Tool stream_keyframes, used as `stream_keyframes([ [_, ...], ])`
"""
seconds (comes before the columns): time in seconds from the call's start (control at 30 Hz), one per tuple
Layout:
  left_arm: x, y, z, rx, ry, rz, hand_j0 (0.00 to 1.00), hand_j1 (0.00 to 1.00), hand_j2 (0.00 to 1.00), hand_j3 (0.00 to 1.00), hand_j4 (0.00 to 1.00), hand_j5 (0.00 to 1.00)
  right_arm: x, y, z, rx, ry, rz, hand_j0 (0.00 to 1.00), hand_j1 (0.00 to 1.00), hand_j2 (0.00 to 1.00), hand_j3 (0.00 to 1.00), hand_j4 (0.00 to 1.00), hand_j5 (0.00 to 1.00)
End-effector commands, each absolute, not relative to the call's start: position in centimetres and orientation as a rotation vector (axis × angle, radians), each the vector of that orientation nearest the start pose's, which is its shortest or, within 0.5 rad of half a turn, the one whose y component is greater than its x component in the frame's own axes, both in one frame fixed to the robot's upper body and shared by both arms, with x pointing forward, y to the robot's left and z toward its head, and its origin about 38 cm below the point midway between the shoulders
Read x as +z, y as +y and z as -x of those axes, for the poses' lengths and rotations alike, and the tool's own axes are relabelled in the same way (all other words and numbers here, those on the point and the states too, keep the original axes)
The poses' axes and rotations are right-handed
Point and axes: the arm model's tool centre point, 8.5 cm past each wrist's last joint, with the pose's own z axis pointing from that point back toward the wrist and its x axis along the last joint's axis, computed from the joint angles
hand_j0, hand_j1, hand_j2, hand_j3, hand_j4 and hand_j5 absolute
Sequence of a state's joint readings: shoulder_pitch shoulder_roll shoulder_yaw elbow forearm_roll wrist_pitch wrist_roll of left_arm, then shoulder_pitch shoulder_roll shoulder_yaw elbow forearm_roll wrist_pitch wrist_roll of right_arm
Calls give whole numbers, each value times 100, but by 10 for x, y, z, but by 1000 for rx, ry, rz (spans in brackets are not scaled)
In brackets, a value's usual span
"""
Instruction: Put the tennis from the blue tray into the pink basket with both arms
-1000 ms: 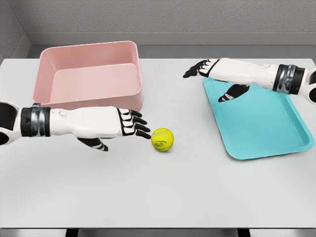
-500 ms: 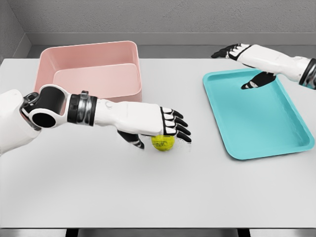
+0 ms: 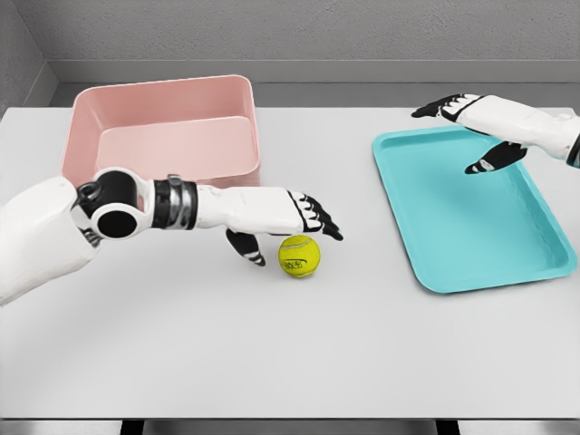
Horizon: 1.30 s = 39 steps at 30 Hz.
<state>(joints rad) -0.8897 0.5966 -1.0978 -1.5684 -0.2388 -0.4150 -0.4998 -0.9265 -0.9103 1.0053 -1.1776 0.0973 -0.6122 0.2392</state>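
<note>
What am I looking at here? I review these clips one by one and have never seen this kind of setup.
This is a simulator's render, seen from a camera on a humanoid robot's head, looking down at a white table. The two white arms are the robot's own. Its left hand reaches in from the left, fingers spread just above a yellow tennis ball lying on the table; it holds nothing. The right hand hovers open over the far edge of a blue tray, which is empty. A pink basket, also empty, stands at the far left. The ball is meant to end up in that basket.
</note>
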Motion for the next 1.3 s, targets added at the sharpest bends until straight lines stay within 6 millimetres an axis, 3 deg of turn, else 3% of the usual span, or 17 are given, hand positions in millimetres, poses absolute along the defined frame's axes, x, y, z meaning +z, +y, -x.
stream_keyframes([
  [0.0, 190, 120, -407, 2959, 1949, -34, 100, 100, 100, 100, 100, 100, 239, -356, -475, 1775, -1530, 413, 100, 100, 100, 100, 100, 100],
  [0.3, 190, 112, -418, 2955, 1978, -2, 100, 100, 100, 100, 100, 100, 239, -355, -474, 1778, -1534, 408, 100, 100, 100, 100, 100, 100],
  [0.5, 181, 100, -411, 2946, 1974, -52, 100, 100, 100, 100, 100, 100, 238, -356, -473, 1772, -1533, 409, 100, 100, 100, 100, 100, 100],
  [0.87, 171, 113, -419, 2999, 1979, -28, 100, 100, 100, 100, 100, 100, 238, -356, -472, 1775, -1533, 408, 100, 100, 100, 100, 100, 100],
  [1.27, 165, 112, -421, 3013, 1975, -21, 100, 100, 100, 100, 100, 100, 238, -355, -472, 1777, -1536, 404, 100, 100, 100, 100, 100, 100],
])
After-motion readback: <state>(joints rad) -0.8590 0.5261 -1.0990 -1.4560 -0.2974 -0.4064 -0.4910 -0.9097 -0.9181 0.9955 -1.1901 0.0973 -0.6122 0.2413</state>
